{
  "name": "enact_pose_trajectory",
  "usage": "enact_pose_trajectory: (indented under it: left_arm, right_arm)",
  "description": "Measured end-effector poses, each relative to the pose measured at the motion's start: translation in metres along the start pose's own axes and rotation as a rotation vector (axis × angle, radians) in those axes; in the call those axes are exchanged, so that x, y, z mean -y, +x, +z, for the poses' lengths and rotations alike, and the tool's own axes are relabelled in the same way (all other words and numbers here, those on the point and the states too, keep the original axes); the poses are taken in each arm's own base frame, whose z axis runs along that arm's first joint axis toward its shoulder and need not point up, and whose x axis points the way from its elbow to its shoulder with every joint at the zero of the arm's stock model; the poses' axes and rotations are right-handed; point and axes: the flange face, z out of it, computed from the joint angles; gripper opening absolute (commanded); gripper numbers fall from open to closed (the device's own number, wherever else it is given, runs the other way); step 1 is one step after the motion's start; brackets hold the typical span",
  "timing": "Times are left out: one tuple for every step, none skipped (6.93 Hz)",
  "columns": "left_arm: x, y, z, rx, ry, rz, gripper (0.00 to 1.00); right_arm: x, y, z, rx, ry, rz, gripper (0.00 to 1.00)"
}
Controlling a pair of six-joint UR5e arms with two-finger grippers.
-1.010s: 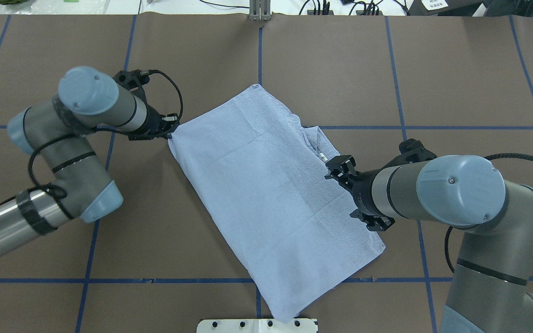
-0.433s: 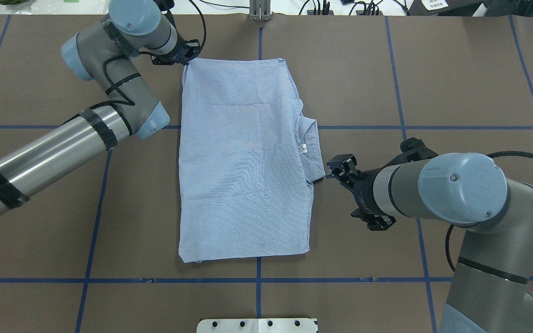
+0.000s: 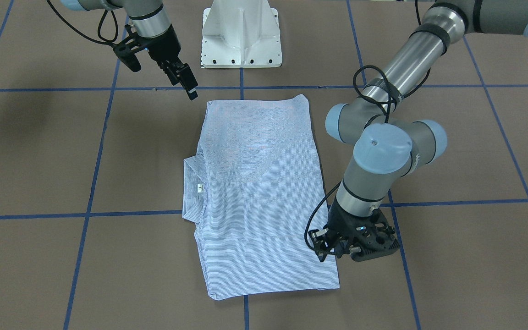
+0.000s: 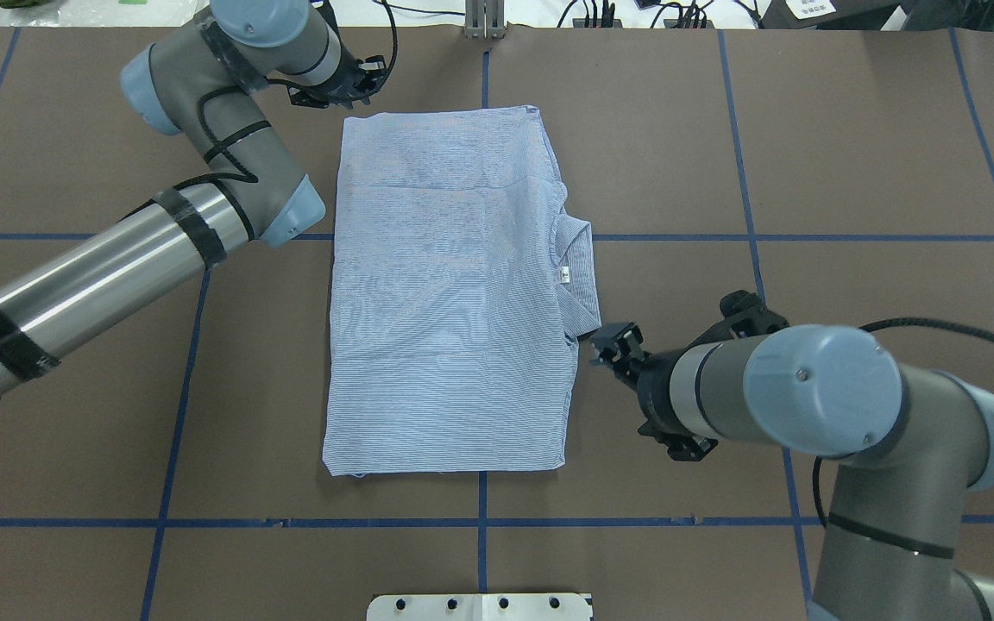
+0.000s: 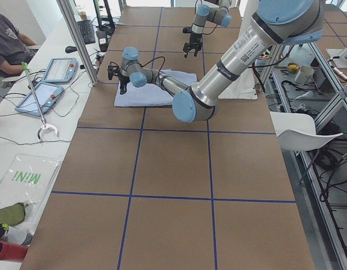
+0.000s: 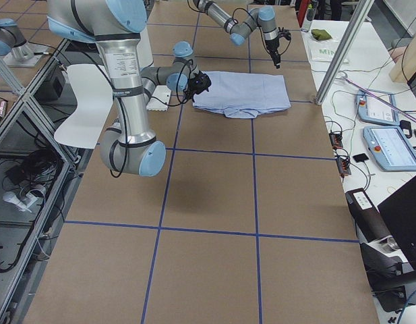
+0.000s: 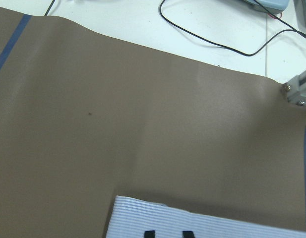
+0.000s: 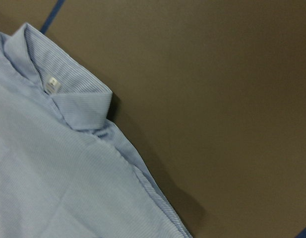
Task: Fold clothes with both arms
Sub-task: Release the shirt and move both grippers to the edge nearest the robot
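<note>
one folded shirt (image 4: 449,293) on blue-taped brown table (image 4: 851,155).

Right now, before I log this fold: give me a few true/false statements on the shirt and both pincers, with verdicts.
1. The shirt lies flat on the table, folded to a rectangle. True.
2. A white label shows inside the collar. True.
3. The left pincer is by a far corner of the shirt. True.
4. The collar sticks out on the left pincer's side. False: it sticks out on the side of the right pincer.
5. The right pincer grips the collar. False: it is clear of the shirt; the front view shows a gap.
</note>
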Motion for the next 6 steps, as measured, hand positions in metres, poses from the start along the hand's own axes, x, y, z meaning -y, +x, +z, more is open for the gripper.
enact_pose_trajectory:
  left_arm:
    - [-0.018, -0.020, -0.026, -0.010, -0.023, 0.001, 0.75]
    - [-0.029, -0.033, -0.041, -0.014, -0.031, 0.002, 0.75]
    - [-0.034, -0.040, -0.047, -0.016, -0.033, 0.002, 0.75]
    - [-0.036, -0.043, -0.049, -0.015, -0.032, 0.001, 0.75]
    - [-0.037, -0.044, -0.050, -0.015, -0.031, -0.001, 0.75]
    - [-0.038, -0.043, -0.050, -0.015, -0.031, -0.006, 0.75]
  right_arm:
    - [-0.027, 0.015, 0.023, 0.000, 0.034, -0.004, 1.00]
    - [-0.047, 0.021, 0.042, 0.001, 0.060, 0.026, 1.00]
    - [-0.058, 0.020, 0.057, 0.003, 0.080, 0.066, 0.99]
    - [-0.061, 0.015, 0.068, 0.012, 0.100, 0.108, 0.98]
    - [-0.059, 0.007, 0.076, 0.019, 0.120, 0.134, 0.98]
    - [-0.055, 0.001, 0.082, 0.023, 0.133, 0.148, 0.98]
